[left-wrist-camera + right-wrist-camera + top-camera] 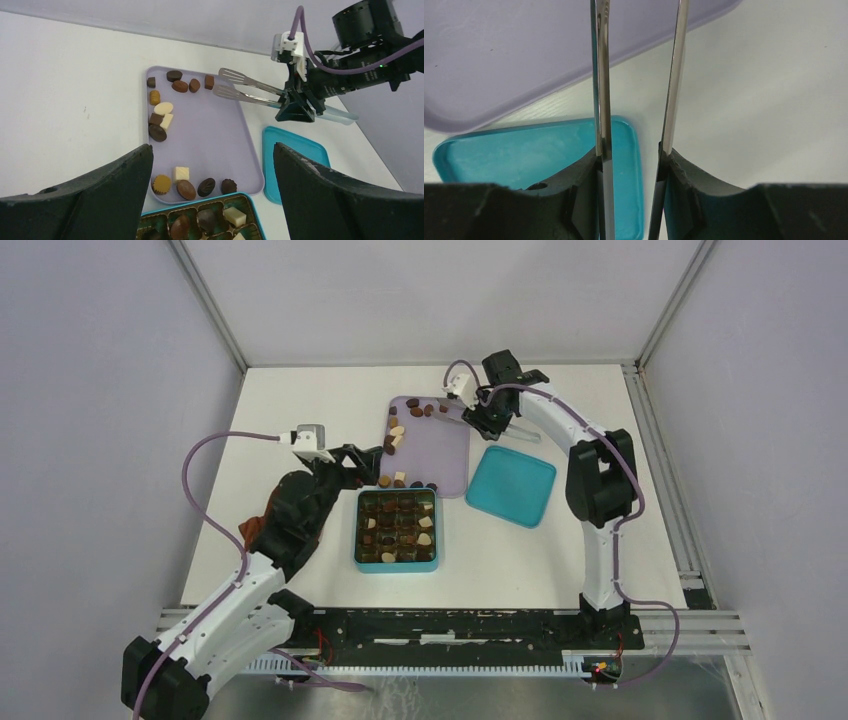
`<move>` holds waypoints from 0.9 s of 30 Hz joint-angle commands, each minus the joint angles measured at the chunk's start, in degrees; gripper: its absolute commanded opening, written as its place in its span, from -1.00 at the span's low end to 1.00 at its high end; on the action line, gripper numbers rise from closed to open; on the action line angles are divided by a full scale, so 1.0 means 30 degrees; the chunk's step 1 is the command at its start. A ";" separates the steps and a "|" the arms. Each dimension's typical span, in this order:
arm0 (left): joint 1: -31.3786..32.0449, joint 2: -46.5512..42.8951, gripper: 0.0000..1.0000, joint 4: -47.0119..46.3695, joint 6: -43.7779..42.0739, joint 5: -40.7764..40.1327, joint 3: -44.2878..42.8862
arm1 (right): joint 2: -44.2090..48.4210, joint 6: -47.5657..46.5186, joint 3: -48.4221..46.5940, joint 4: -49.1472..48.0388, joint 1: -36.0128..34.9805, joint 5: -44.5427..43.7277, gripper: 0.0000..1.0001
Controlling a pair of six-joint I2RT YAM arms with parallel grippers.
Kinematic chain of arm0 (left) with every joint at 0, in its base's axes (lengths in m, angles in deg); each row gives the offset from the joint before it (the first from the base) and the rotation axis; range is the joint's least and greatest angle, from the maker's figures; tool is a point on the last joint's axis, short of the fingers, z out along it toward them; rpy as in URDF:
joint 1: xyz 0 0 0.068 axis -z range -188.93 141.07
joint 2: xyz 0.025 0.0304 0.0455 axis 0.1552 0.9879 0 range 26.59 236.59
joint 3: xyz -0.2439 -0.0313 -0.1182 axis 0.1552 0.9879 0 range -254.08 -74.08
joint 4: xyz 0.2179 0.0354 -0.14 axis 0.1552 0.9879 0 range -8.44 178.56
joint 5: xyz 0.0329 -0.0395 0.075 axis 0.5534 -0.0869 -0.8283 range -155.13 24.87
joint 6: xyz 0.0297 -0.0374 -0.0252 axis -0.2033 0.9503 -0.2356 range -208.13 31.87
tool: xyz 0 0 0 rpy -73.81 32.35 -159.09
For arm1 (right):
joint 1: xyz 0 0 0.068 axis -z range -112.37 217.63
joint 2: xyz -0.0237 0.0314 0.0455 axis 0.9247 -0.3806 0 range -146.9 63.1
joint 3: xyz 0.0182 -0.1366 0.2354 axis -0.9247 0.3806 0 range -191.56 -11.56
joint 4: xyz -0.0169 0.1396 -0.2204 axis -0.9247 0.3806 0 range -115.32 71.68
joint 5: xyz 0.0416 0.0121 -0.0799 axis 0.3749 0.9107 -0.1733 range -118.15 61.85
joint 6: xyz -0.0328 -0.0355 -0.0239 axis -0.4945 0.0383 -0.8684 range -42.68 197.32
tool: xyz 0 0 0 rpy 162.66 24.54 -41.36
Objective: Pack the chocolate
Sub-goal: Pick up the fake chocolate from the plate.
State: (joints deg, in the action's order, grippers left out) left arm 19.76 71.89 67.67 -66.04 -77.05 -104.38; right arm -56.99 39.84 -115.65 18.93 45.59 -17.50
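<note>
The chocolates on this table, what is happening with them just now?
Two robot arms are packing chocolates from a lilac tray into a teal box. The right gripper holds metal tongs; their tips are over the far end of the tray, near some loose pieces, with nothing between them. The left gripper hangs open and empty by the near end of the tray. The box already holds a number of pieces. The teal lid lies on the table, right of the tray.

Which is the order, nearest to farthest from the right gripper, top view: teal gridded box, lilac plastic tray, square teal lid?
1. Lilac plastic tray, beside the right gripper.
2. Square teal lid, on the near side.
3. Teal gridded box, nearer still, centre.
</note>
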 commanded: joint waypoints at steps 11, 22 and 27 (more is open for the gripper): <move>-0.0011 -0.1219 0.89 -0.2455 -0.1239 0.0187 0.0990 | -0.2428 0.2814 -0.2999 0.0162 0.0228 -0.1666 -0.07; 0.0004 -0.1213 0.89 -0.2487 -0.1207 0.0156 0.1020 | -0.3492 0.3248 -0.3693 0.0298 0.0517 -0.1691 -0.02; -0.0010 -0.1154 0.89 -0.2485 -0.1177 0.0164 0.0991 | -0.4167 0.3519 -0.4522 0.0481 0.0714 -0.1338 0.01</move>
State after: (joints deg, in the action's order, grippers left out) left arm 19.76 68.81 63.16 -67.00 -76.73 -101.50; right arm -68.56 48.52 -124.83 20.74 47.14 -21.34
